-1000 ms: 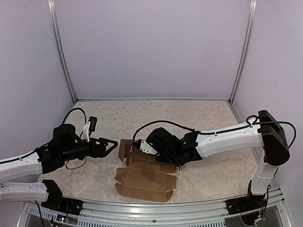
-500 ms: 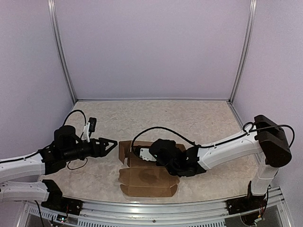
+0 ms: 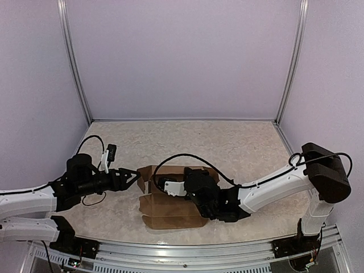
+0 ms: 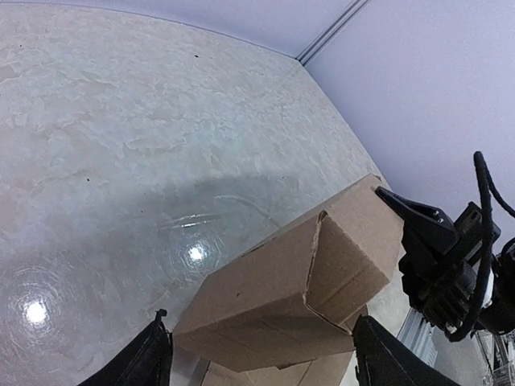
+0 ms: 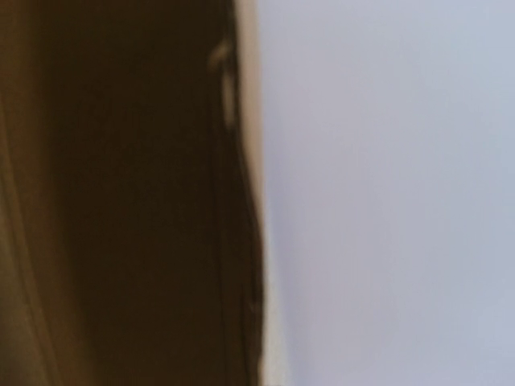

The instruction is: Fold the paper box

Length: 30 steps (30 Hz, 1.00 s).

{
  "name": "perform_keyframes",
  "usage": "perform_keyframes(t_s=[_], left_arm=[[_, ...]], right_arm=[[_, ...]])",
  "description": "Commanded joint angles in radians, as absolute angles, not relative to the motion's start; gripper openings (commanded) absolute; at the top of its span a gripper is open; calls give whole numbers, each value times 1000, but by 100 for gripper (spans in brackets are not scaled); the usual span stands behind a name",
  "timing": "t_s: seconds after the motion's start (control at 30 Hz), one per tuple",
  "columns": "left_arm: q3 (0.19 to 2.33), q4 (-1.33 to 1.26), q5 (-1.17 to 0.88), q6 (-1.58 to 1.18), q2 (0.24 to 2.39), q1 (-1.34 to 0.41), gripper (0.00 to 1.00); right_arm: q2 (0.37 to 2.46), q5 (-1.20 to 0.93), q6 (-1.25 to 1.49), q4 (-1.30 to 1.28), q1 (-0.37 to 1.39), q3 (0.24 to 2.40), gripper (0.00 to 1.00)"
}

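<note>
The paper box is a plain brown cardboard piece held up above the table between the two arms, partly folded into a slim carton with a flap beneath. In the left wrist view the paper box shows a folded end with a slanted seam. My left gripper is at the box's left end. It is open, and its fingers straddle that end. The right arm's wrist lies over the box and hides its fingers there. The right gripper shows as a black tip on the box's far end. The right wrist view is blurred dark cardboard on the left and a plain pale background on the right.
Pale walls with metal corner posts close in the marbled table on three sides. A metal rail runs along the near edge. A black cable loops above the right arm.
The right gripper rose a little over the cardboard, and the flat front panel folded up into a narrower shape. My left gripper stayed at the box's end and narrowed slightly.
</note>
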<state>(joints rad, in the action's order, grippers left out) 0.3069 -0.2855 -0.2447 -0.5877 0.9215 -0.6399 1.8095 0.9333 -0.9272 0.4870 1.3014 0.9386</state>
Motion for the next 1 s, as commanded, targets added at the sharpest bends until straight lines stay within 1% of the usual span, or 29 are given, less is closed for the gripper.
perform_keyframes(t_s=[0.0,0.13,0.33,0.57,0.67,0.9,0.97], left_arm=[[310,-337,-262,-594,947,-619,74],[324,-353,-270,-593,965,-608,72],[339,-369,-287,-594,997,-607,65],[305,-414,-275,-605,1047,-607,61],[296,-437,-280,-608,1076,-607,57],[289,-455,-295,-606,1123,-607,55],[287,-460,-304,-607,1136,-607,52]], right_arm=[[1847,969,-977,576,1325,925,0],[1865,971,-977,563,1328,932,0],[1896,981,-969,537,1328,954,0],[1952,998,-971,539,1337,967,0],[1970,1003,-969,546,1342,967,0],[1971,1002,-951,539,1344,963,0],[1972,1003,-951,540,1345,963,0]])
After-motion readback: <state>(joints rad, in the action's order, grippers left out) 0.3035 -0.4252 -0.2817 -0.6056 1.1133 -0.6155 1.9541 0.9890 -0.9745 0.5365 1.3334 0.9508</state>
